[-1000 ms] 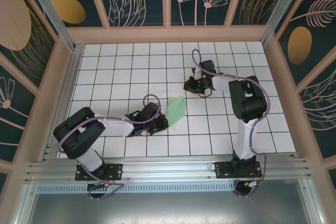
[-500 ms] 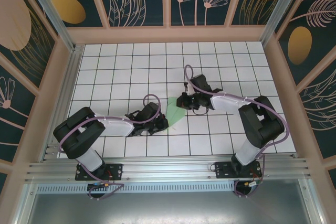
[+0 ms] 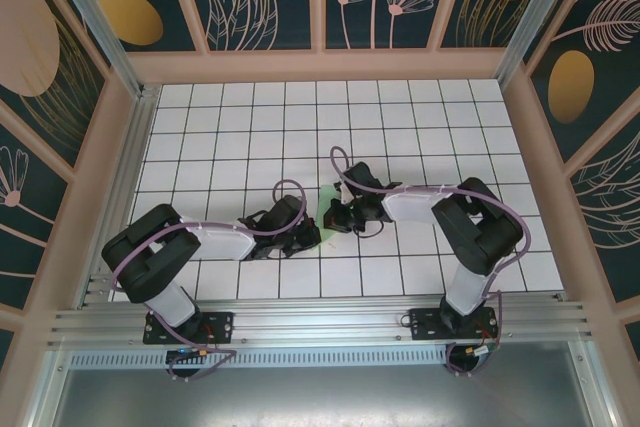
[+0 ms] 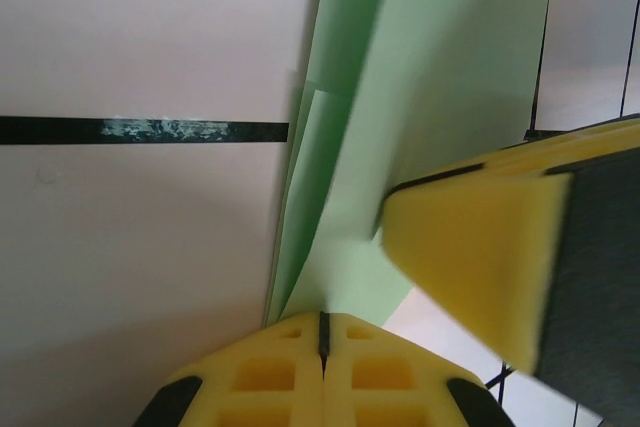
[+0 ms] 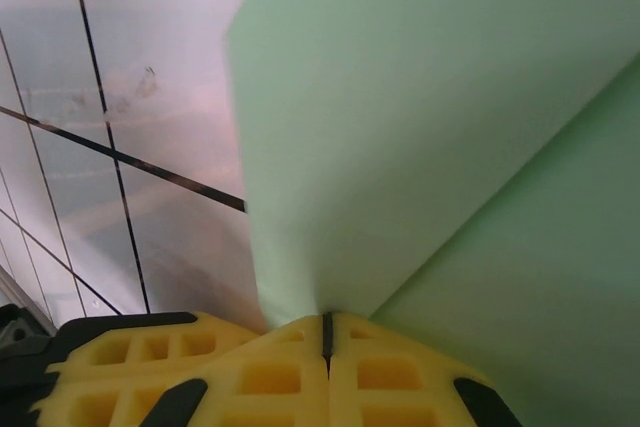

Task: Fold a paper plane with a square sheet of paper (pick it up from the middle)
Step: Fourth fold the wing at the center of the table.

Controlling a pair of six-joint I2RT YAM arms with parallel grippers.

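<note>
The light green sheet of paper [image 3: 324,212], folded in layers into a narrow pointed plane shape [image 4: 440,97], lies on the white tiled floor between the two grippers and is mostly hidden under them in the top view. My left gripper [image 3: 308,237] is shut, its yellow tips [image 4: 322,325] meeting on the paper's near end at a fold. My right gripper [image 3: 332,215] is also shut, its tips [image 5: 327,325] pinching a raised flap of the paper [image 5: 430,127]. One of the right gripper's yellow fingers [image 4: 470,257] shows close above the paper in the left wrist view.
The white tiled floor [image 3: 250,137] with black grid lines is boxed in by wooden-framed walls [image 3: 320,65]. An aluminium rail [image 3: 320,322] carrying both arm bases runs along the near edge. The right arm's elbow [image 3: 480,227] bends out to the right.
The right arm has swung from the far middle toward the near left, onto the paper, and its jaws have closed on it. It now covers most of the paper. The left arm has stayed put.
</note>
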